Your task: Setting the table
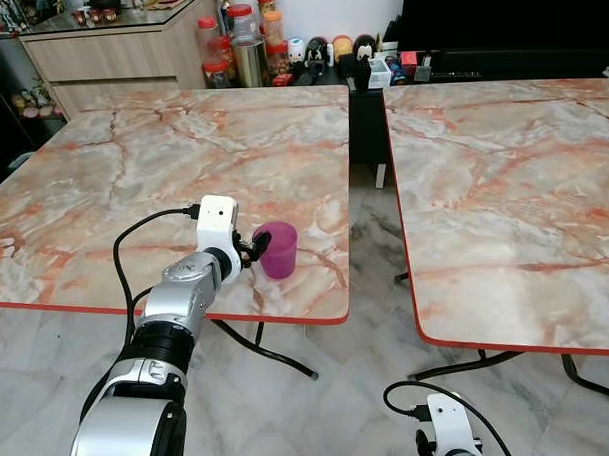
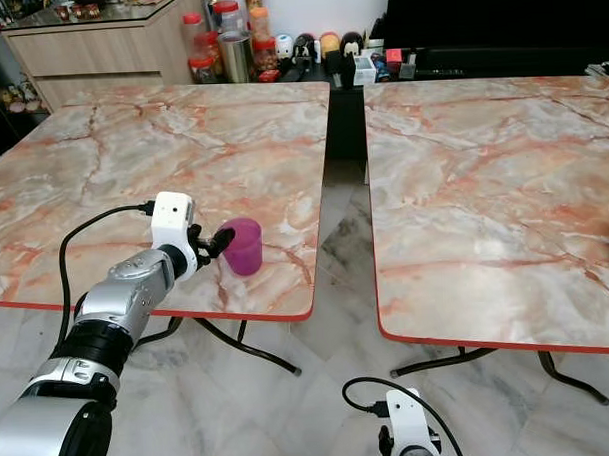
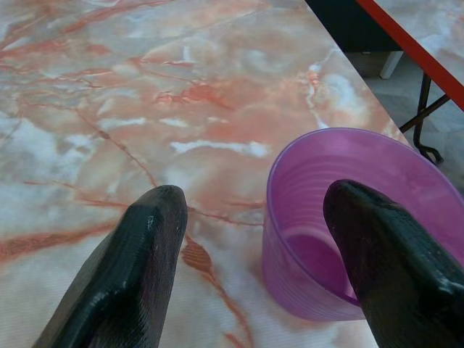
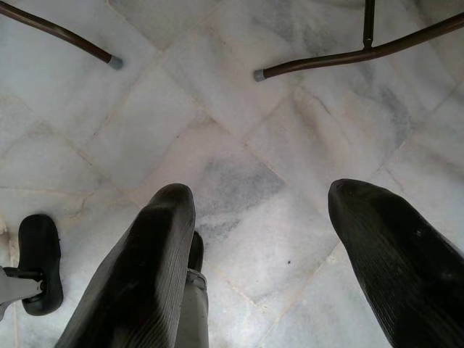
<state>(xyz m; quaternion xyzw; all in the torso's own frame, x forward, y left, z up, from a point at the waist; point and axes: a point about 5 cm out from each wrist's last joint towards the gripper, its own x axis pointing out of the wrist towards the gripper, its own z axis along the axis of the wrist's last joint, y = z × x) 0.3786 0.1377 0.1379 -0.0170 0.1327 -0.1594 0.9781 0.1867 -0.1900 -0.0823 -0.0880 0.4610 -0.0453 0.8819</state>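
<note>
Head views: left gripper [image 1: 251, 252], at the near edge of the left table [image 1: 133, 174], touches the upright purple cup [image 1: 277, 249].

Left wrist: fingers [image 3: 123, 283] wide, one inside the rim; withdraw straight.

Right wrist: right gripper [image 4: 264, 268] open above floor [image 4: 239, 145].

The left arm [image 1: 177, 312] is built of silver segments with black joints. A white wrist block [image 1: 216, 227] is fitted with a black cable [image 1: 135, 232]. Long black fingers [image 3: 123, 275] are rounded and matte.
</note>
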